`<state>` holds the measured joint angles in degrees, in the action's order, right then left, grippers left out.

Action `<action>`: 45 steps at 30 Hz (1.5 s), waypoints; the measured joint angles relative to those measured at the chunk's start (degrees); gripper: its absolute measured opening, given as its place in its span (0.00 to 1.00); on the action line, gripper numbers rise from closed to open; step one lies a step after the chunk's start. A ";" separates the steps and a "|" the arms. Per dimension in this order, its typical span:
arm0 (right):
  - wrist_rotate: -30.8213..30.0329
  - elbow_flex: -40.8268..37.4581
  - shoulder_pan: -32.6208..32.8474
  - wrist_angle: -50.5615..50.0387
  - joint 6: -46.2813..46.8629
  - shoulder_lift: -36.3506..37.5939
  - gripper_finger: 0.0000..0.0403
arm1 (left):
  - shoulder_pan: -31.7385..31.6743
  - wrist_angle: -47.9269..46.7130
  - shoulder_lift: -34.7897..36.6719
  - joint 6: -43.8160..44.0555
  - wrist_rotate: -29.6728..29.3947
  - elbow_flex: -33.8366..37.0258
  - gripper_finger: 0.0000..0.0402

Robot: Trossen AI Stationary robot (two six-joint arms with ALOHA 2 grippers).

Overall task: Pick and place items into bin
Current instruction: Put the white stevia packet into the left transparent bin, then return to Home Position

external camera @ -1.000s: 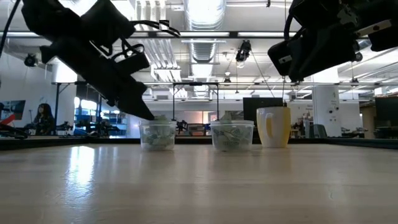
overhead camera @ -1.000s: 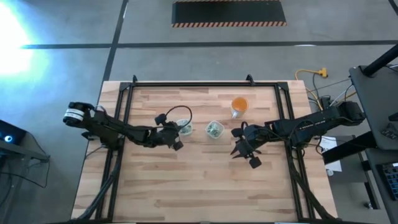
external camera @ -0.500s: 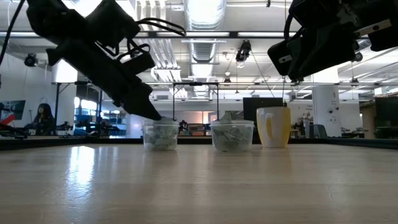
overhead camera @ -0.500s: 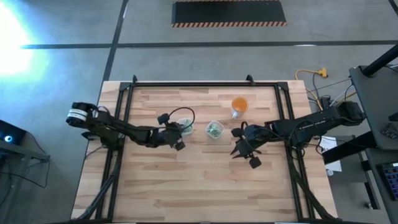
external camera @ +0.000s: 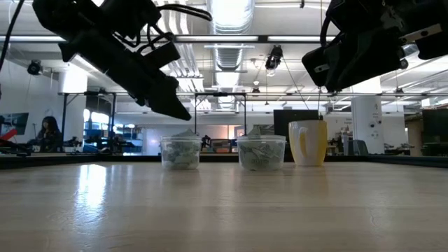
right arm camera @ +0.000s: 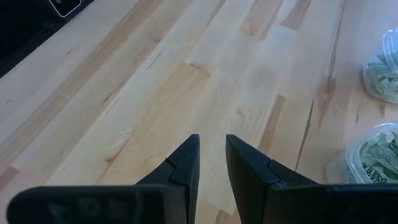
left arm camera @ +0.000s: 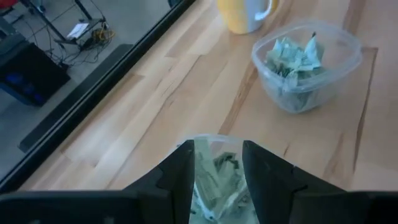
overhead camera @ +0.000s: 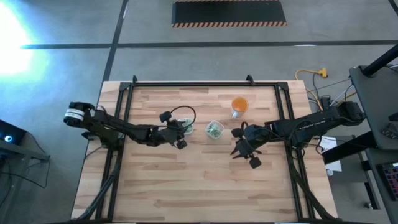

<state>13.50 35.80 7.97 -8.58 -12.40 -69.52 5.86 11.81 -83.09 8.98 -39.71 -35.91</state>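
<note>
Lifted clear of the left clear cup (external camera: 180,151), the left gripper (left arm camera: 217,163) now hangs above it with fingers spread and empty, suggesting a drop; the items (left arm camera: 214,180) lie inside both cups. Right gripper (right arm camera: 211,155) waits aside, fingers slightly parted.

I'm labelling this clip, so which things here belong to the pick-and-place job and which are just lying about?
Part of the job:
- left clear cup holding green-and-white pieces
- right clear cup, also holding pieces
- left gripper, above the left cup
- right gripper, waiting over bare table

Lying about:
- yellow-orange mug
</note>
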 joint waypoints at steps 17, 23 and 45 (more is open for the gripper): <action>0.00 -0.25 0.00 1.25 0.19 0.00 0.17 | -6.28 -0.83 -2.08 1.04 15.05 -0.15 0.29; 0.00 -0.25 0.00 1.25 0.23 0.00 0.17 | -9.79 -1.78 -2.08 4.65 20.30 -0.19 0.29; -0.04 -0.84 0.00 5.67 -0.05 0.00 0.17 | -10.70 -2.82 6.30 1.42 22.24 -0.27 0.29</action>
<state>13.45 34.96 7.97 -2.90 -12.44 -69.52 -4.84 8.99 -76.79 10.40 -17.47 -36.18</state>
